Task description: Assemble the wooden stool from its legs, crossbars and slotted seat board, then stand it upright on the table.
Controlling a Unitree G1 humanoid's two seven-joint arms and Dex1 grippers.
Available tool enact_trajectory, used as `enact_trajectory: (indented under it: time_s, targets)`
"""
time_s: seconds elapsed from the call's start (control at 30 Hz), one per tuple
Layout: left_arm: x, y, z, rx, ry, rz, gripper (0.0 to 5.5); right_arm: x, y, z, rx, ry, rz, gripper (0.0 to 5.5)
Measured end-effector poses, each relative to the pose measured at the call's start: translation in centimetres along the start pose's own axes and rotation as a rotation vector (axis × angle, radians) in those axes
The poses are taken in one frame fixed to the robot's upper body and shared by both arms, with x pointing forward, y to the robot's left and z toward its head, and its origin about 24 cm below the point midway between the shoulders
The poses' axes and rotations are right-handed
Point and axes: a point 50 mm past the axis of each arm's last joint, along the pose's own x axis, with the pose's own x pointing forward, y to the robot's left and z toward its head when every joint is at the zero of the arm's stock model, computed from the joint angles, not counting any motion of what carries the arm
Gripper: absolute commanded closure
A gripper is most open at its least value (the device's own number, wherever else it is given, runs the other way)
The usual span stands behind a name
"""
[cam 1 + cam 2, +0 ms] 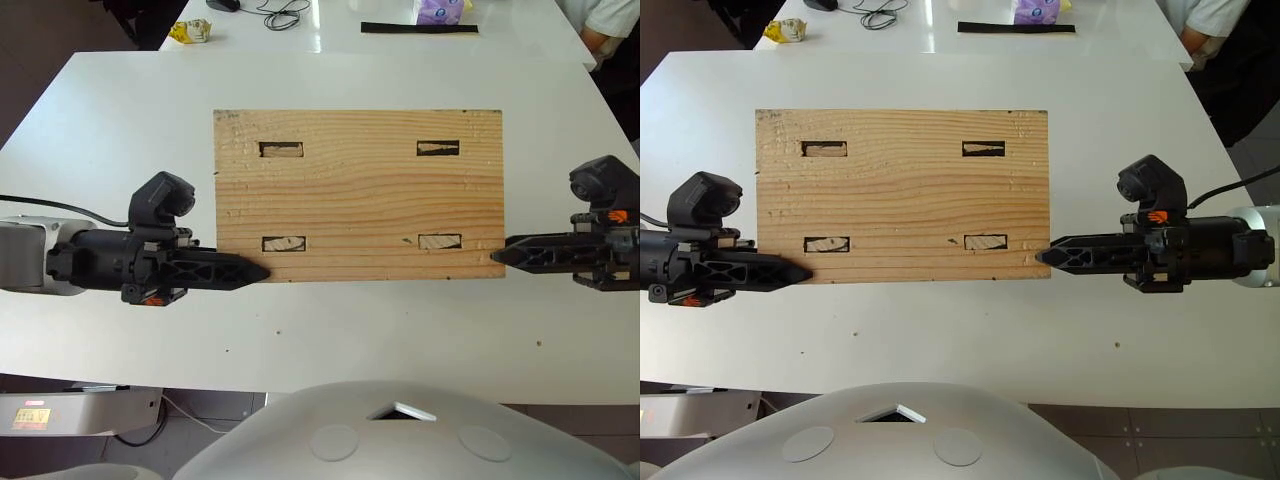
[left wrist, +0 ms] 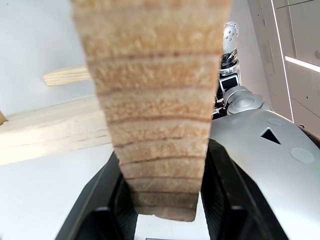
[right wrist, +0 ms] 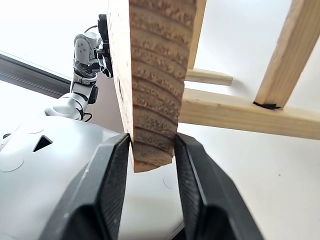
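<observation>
The pale pine seat board (image 1: 358, 195), rectangular and streaked with long grain, is lying slot-side up over the white table (image 1: 120, 120). The left gripper (image 1: 262, 270) and right gripper (image 1: 497, 256) are each pinching a near corner, with rough end grain wedged between the black fingers. Beyond the right jaws a square-cut leg (image 3: 287, 45) and crossbar (image 3: 240, 116) are sitting joined beneath the board and light wood is filling the slots (image 1: 284, 243), so assembly is looking nearly complete, with only the release seemingly remaining; whether the feet are touching the table cannot be told.
</observation>
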Motion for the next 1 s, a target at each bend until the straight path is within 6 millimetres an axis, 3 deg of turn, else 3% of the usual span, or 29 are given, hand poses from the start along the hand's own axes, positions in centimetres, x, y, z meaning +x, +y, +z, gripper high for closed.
enact_trajectory:
  time_s: [0.17,0.47,0.57,0.63,0.83,1.0]
  targets:
    - [0.1,0.3,0.2,0.005,-0.034,-0.011,3.85,0.1,0.4,0.5,-0.034,0.012,-0.021,3.38]
    - [0.2,1.3,2.6,0.084,-0.167,0.043,2.38,0.1,0.4,1.6,-0.069,-0.018,-0.027,1.92]
    - [0.2,1.6,3.1,0.088,-0.193,0.051,2.32,0.0,0.0,2.0,-0.071,-0.042,-0.047,1.48]
    - [0.1,1.5,3.1,0.081,-0.188,0.031,2.32,-0.1,-0.6,2.4,-0.063,-0.074,-0.087,1.48]
    - [1.5,0.4,-0.3,0.128,-0.036,0.074,2.32,0.1,-1.3,2.0,-0.063,-0.092,-0.176,1.48]
    - [1.6,2.2,-2.9,0.284,-0.035,0.261,2.32,0.8,-2.4,-1.5,-0.035,-0.038,-0.225,1.48]
